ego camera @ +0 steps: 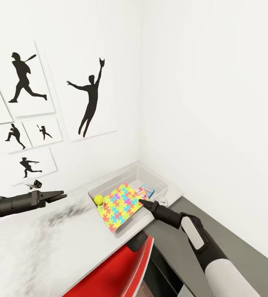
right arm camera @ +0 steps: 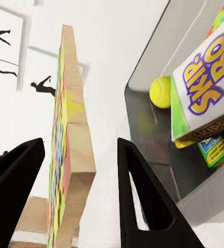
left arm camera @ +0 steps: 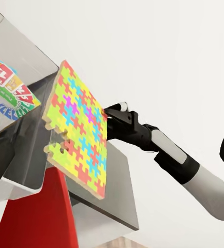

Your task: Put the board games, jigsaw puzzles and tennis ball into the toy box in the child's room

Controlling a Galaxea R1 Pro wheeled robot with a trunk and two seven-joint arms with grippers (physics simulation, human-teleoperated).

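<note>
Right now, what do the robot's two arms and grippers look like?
The right arm has a white forearm shell with a grey inset, then black wrist segments tapering to a slim black right gripper. The left arm shows a dark grey cylindrical wrist ending in the black, pointed left gripper. No cables or markings are visible.

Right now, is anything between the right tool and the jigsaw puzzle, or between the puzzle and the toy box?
Nothing visible. The jigsaw puzzle stands edge-on between the right tool's fingers, with a gap on each side. It is tilted across the near rim of the toy box, beside the tennis ball and Skip-Bo box inside.
</note>
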